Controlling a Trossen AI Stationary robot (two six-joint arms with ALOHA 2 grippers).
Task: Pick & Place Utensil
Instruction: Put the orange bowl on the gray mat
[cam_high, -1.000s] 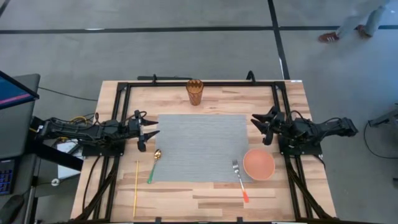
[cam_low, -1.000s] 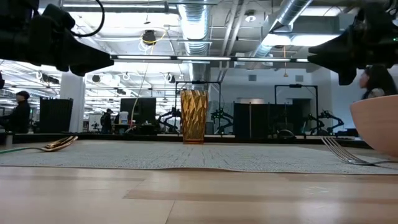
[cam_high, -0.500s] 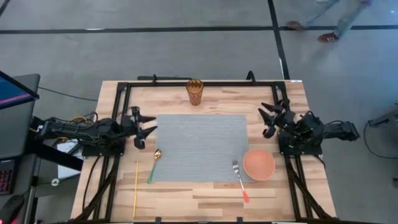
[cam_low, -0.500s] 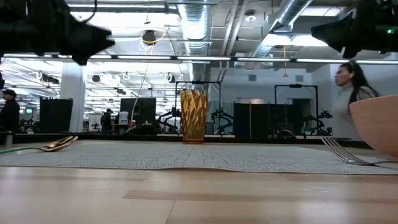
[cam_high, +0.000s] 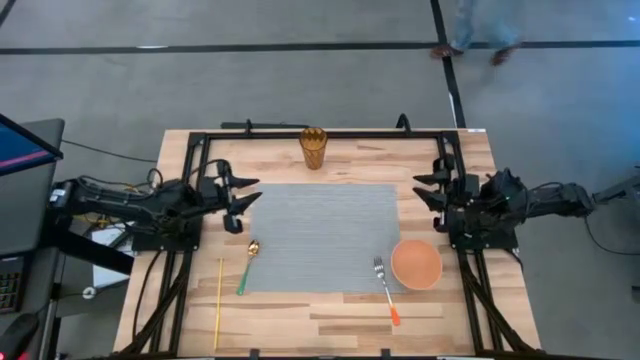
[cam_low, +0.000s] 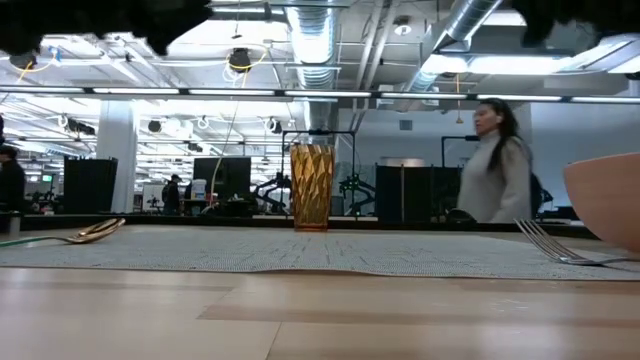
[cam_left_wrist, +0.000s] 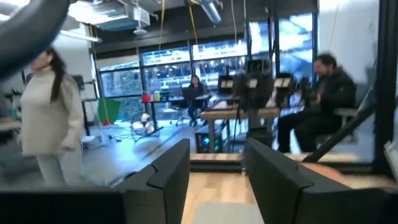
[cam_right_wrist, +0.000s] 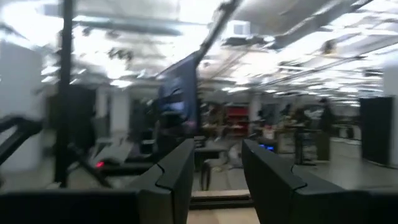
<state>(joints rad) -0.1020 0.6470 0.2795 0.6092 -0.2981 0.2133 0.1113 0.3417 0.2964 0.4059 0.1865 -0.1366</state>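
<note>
Fork (cam_high: 385, 288) and spoon (cam_high: 247, 264) show no readable markings.

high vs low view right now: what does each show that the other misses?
High only: both arms whole, left gripper and right gripper open at the mat's side edges, holding nothing; the yellow stick left of the mat; the fork's orange handle; the spoon's green handle.

Low only: the room behind, with a person walking past.

Both: cup at the far edge, spoon, fork, bowl, mat.
</note>
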